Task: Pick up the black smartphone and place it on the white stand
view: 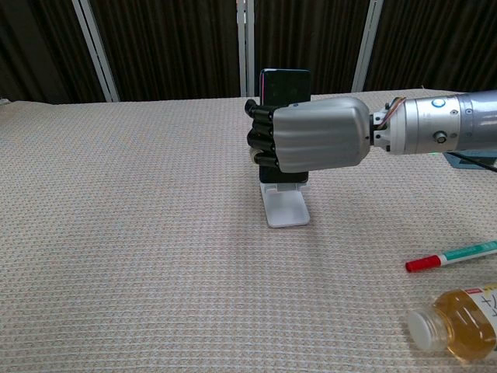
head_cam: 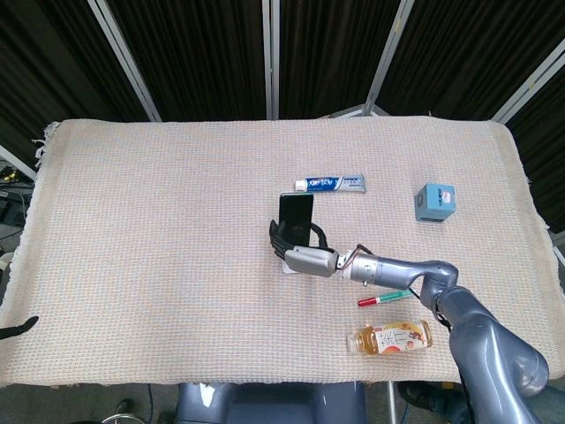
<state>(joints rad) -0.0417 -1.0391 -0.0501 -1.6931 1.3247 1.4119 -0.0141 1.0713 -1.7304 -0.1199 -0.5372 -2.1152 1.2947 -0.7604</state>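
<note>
My right hand grips the black smartphone upright, fingers wrapped round its lower half. The phone's top sticks up above the hand; its bottom edge sits right at the white stand, whose base plate shows below the hand. Where the phone's bottom edge meets the stand is in view below the hand. In the head view the right hand holds the smartphone near the table's middle, covering most of the stand. My left hand's fingertips show at the left edge of the head view.
A toothpaste tube lies behind the phone. A blue box stands at the far right. A red-capped pen and a lying tea bottle are at the front right. A woven beige cloth covers the table.
</note>
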